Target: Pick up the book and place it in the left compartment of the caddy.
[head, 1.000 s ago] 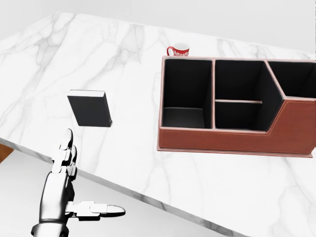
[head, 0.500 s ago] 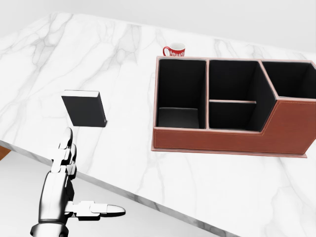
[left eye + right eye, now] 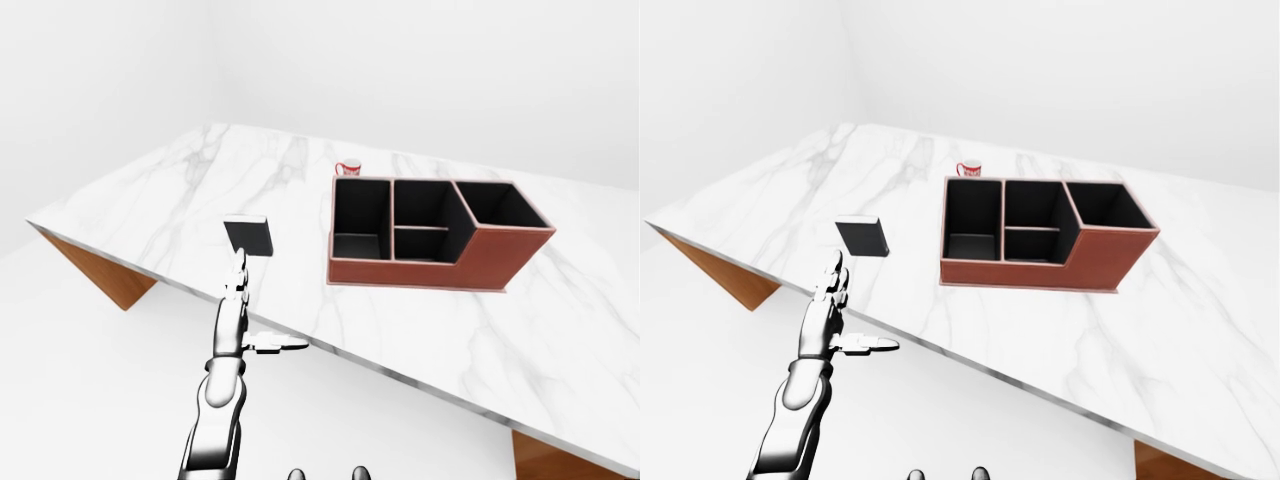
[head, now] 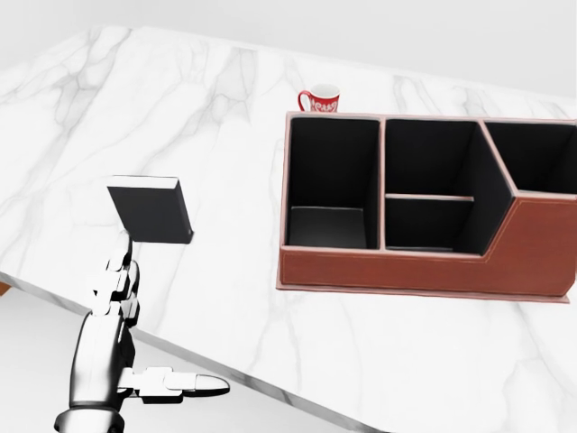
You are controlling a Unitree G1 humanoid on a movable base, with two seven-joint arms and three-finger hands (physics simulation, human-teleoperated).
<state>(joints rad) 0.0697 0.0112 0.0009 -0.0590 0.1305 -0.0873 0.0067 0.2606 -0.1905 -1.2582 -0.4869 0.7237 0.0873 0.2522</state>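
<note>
Standing upright on the marble table (image 4: 270, 361), the stiff, light-looking book (image 4: 151, 210) is probably best being gripped across its thin edges by the spread-fingered, empty left hand (image 4: 115, 307).

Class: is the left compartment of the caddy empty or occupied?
Empty. The left compartment of the caddy shows only bare dark walls and floor; the book stands outside on the marble table.
</note>
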